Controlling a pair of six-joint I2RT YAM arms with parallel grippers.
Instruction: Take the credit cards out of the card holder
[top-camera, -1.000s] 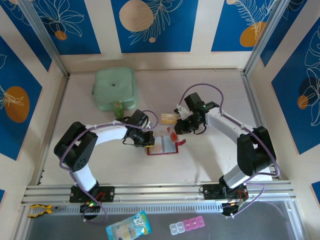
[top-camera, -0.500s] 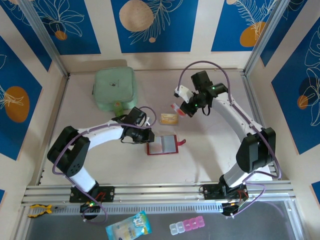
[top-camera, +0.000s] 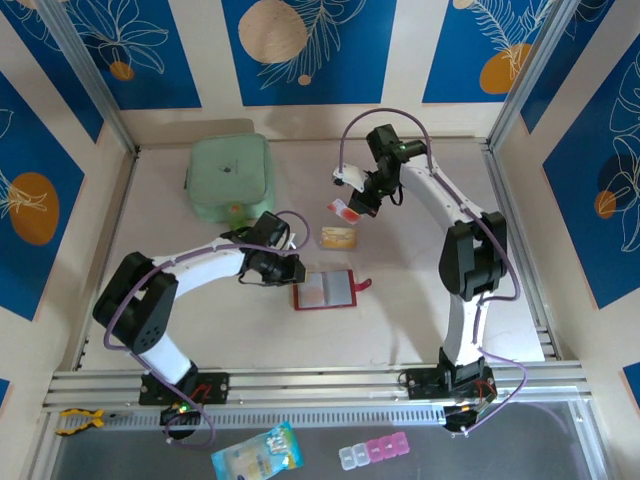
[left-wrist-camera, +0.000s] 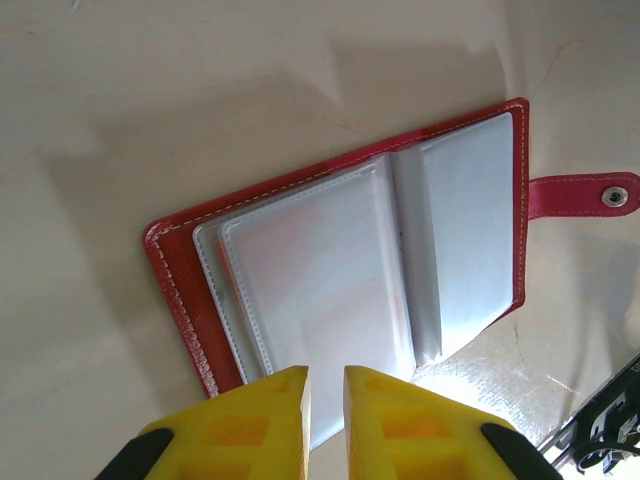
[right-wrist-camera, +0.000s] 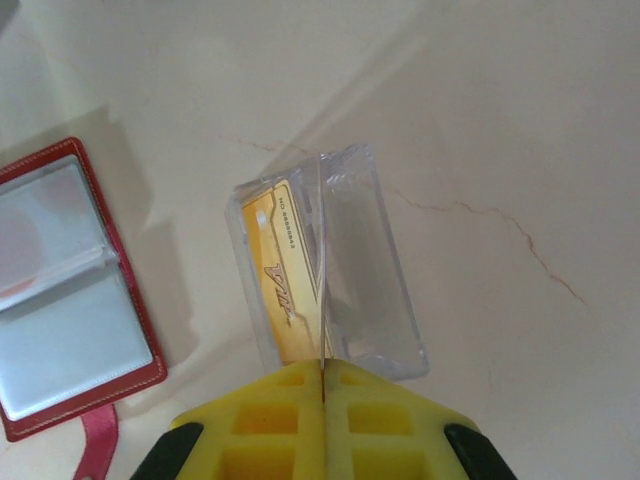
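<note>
So the card holder (top-camera: 325, 290) lies open and flat around the middle of the tabletop (top-camera: 420, 330), with the left hand (top-camera: 291, 272) right at its left edge, fingers a little apart over it. Just behind the holder the credit cards (top-camera: 337, 237) lie flat. The right hand (top-camera: 352, 207) hangs just behind those, clamped on one more card (top-camera: 346, 210) above them. A pouch (top-camera: 229, 177) sits well off to the back left.
</note>
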